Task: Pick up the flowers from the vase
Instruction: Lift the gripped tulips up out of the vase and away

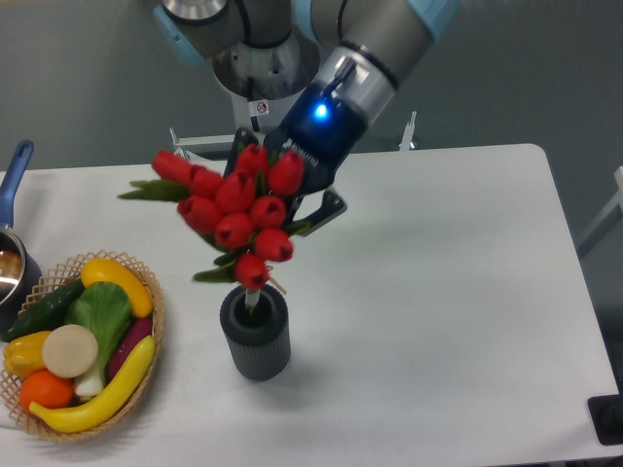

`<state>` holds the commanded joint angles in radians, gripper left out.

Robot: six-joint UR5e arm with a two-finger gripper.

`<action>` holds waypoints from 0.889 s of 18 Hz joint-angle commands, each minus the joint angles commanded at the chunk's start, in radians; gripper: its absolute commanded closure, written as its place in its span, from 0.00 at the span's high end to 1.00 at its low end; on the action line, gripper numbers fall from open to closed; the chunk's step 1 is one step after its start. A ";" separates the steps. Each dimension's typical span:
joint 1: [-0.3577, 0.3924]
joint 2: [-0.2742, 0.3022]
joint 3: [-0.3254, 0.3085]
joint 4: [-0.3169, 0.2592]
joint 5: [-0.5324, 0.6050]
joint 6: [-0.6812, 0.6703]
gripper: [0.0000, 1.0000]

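The flowers (237,207), a bunch of red tulip buds with green leaves, stand above the vase (255,336), a short dark grey ribbed cylinder. A thin bit of stem (251,303) still reaches into the vase's mouth. My gripper (277,219) comes down from the upper right, behind the bunch. Its black fingers (329,207) show on either side of the buds. The fingertips are hidden by the buds, but the gripper looks closed on the stems just under them.
A wicker basket (154,313) with fruit and vegetables sits at the front left, close to the vase. A blue-handled pot (14,248) is at the left edge. A metal stand (411,131) is at the table's back edge.
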<state>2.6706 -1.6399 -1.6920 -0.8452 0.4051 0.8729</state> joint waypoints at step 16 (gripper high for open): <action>0.230 -0.130 0.034 0.009 0.011 0.213 0.47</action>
<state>2.9006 -1.7702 -1.6582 -0.8360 0.4157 1.0861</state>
